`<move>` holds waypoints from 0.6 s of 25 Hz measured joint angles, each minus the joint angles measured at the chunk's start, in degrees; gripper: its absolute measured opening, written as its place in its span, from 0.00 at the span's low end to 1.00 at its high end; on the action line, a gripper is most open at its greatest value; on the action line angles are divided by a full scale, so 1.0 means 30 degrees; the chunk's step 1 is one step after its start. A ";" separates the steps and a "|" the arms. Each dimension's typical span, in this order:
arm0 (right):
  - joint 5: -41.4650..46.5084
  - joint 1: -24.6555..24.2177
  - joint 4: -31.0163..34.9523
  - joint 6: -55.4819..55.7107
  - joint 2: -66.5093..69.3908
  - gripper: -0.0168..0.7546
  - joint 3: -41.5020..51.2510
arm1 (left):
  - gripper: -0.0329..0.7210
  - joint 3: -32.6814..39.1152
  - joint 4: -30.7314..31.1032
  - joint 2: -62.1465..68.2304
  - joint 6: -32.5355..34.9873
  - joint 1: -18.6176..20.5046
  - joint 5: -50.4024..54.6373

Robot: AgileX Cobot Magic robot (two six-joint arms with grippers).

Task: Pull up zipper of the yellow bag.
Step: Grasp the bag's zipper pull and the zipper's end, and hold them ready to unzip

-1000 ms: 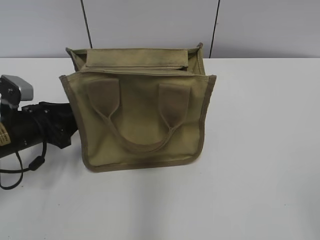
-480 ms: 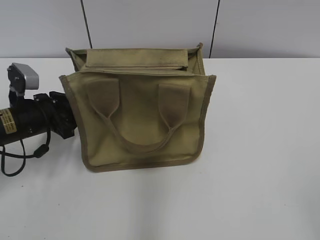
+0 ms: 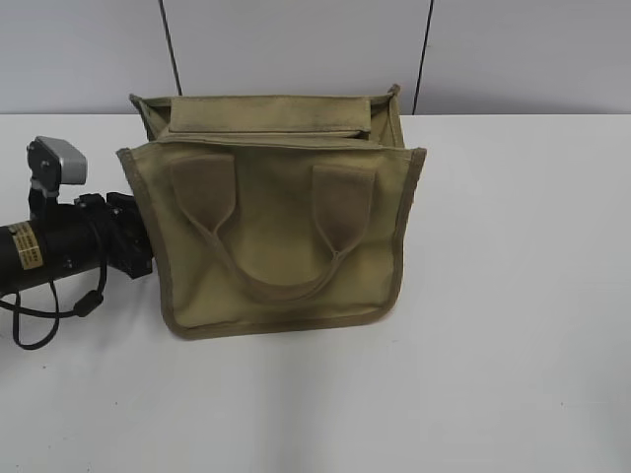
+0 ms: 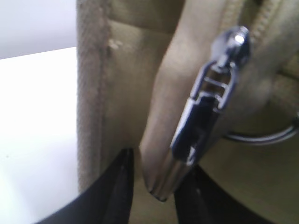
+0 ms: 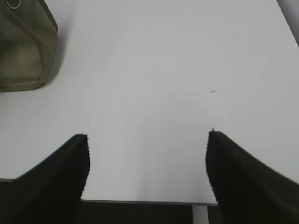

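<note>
A white table [image 3: 513, 325] carries the yellow bag [image 3: 276, 236], which stands upright left of the middle with its looped handle [image 3: 281, 286] hanging down the near face. The left arm [image 3: 59, 251] lies low along the table from the left edge, its tip against the bag's left side. Up close, the left gripper [image 4: 156, 179] has its dark fingers [image 4: 119, 179] narrowly parted, with the silver pull tab [image 4: 196, 126] of the zipper [image 4: 261, 28] hanging down between them; whether they pinch it I cannot tell. The right gripper [image 5: 147, 163] is spread wide over bare table, holding nothing, with the bag's corner far left.
</note>
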 joint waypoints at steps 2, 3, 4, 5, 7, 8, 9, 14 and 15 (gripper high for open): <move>0.0000 0.0000 0.0000 0.0000 0.0000 0.79 0.0000 | 0.30 -0.0077 -0.0127 0.0000 0.0000 0.0000 0.0000; 0.0000 0.0000 0.0000 0.0000 0.0000 0.79 0.0000 | 0.25 -0.0117 -0.0178 0.0000 0.0000 0.0000 0.0000; 0.0000 0.0000 0.0000 0.0000 0.0000 0.79 0.0000 | 0.19 -0.0135 -0.0259 0.0000 0.0000 0.0000 0.0000; 0.0000 0.0000 0.0000 0.0000 0.0000 0.79 0.0000 | 0.12 -0.0158 -0.0300 0.0000 -0.0017 0.0000 0.0000; 0.0000 0.0000 0.0000 0.0000 0.0000 0.79 0.0000 | 0.06 -0.0188 -0.0320 0.0020 -0.0017 0.0000 0.0000; 0.0000 0.0000 0.0000 0.0000 0.0000 0.79 0.0000 | 0.06 -0.0188 -0.0320 0.0020 -0.0017 0.0000 0.0000; 0.0000 0.0000 0.0000 0.0000 0.0000 0.79 0.0000 | 0.05 -0.0188 -0.0299 0.0020 -0.0017 0.0000 0.0000; 0.0000 0.0000 0.0000 0.0000 0.0000 0.79 0.0000 | 0.05 -0.0203 0.0191 -0.0003 -0.0520 0.0000 0.0000; 0.0000 0.0000 0.0000 0.0000 0.0000 0.79 0.0000 | 0.05 -0.0203 0.0337 -0.0143 -0.0720 0.0000 0.0025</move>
